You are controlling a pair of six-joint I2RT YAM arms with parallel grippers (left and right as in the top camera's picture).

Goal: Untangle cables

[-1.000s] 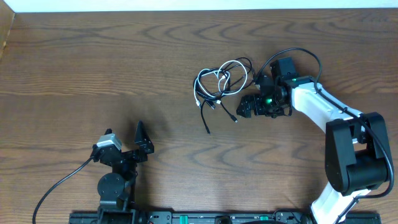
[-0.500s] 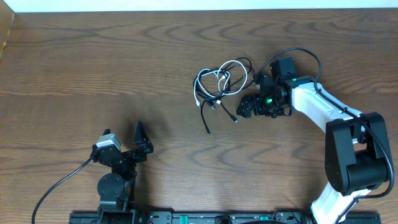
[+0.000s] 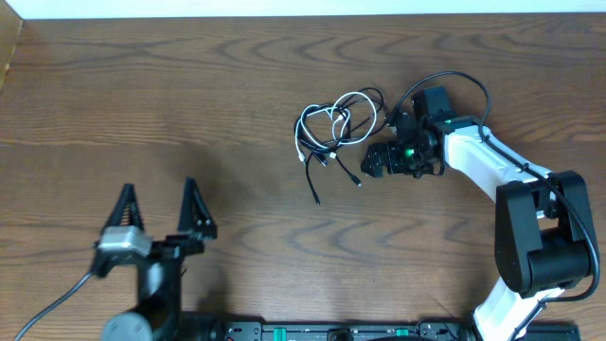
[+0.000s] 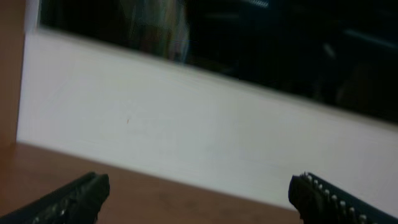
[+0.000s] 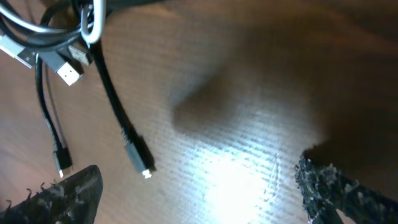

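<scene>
The left claw [image 3: 157, 194] has swung up & to the left since a sec ago. It is wide open w/ nothing in it, and its cam is blurry and sees a white strip w/ a dark pane above & brown table below. It is well apart from the cables [image 3: 333, 125], so no help yet.

The right claw [image 3: 372, 163] did not move. It is open, empty & just beside the cables, which lie in one knot mid-table.

Hard to see:
- where the cords cross
- the right claw's tips from above
- most of the pile, cut off in the right cam
</scene>
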